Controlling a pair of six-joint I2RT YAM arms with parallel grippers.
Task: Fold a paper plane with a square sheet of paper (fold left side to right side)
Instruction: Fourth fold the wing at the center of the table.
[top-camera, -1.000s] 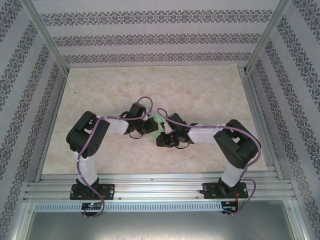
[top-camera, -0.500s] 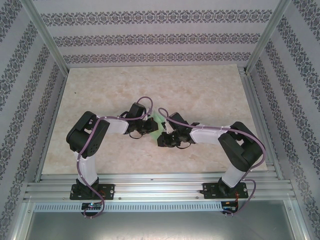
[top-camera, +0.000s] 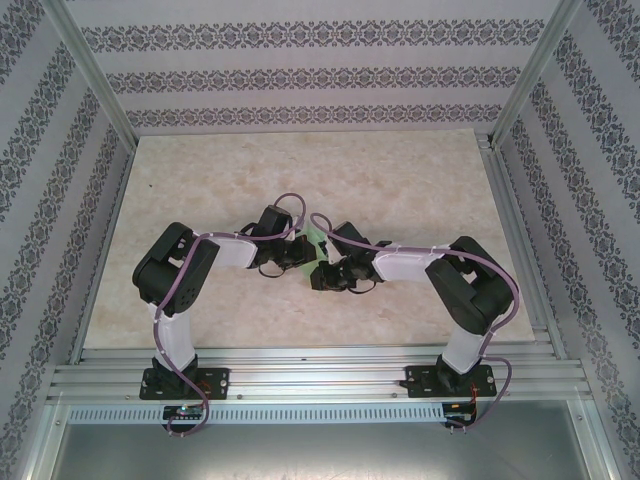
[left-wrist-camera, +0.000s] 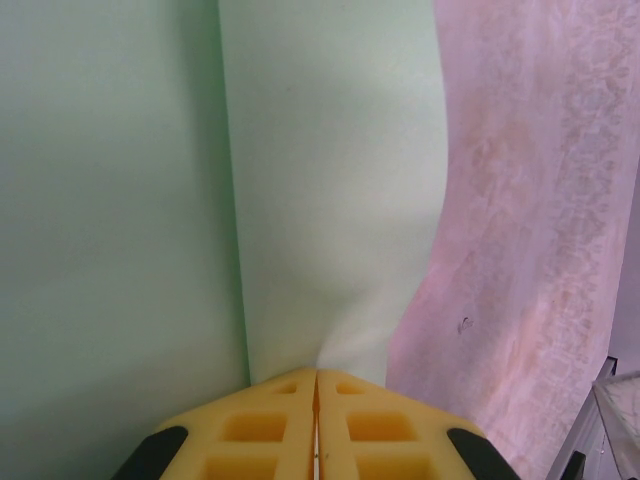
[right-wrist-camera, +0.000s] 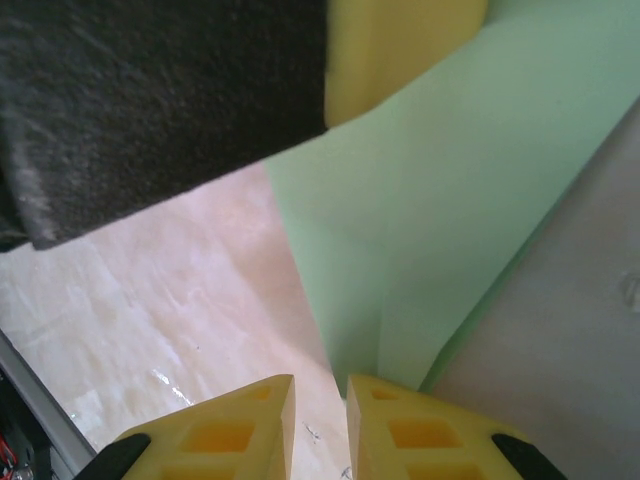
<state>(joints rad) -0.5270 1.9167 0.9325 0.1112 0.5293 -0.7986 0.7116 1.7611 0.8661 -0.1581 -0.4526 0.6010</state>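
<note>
We start at the left gripper (left-wrist-camera: 316, 395). Its two yellow fingers are pressed flat together with no gap, and the green paper (left-wrist-camera: 330, 180) comes out from between them, so it is pinching the paper. From those fingers the paper spreads upward, wide and smooth. A straight fold line runs up it a little left of the middle, and the part left of the line looks a bit darker. The right edge of the paper bends in a soft curve, and past that edge we see the pale, marbled table (left-wrist-camera: 540, 250). Next is the right gripper (right-wrist-camera: 320, 400). Its yellow fingers stand a little way apart, with a thin gap, and we can see the table through the gap. The narrow end of the paper comes down to the tip of one finger, but we cannot tell if it touches. From there the paper gets wider as it goes up and to the right, with one crease running up it. At the top of that view a yellow finger of the left gripper sits on the paper, with its black body beside it. From above, both arms bend in toward the middle of the table and the two grippers are very close together — the paper is a small green patch between them. Patterned walls (top-camera: 300, 75) stand around the table.
</note>
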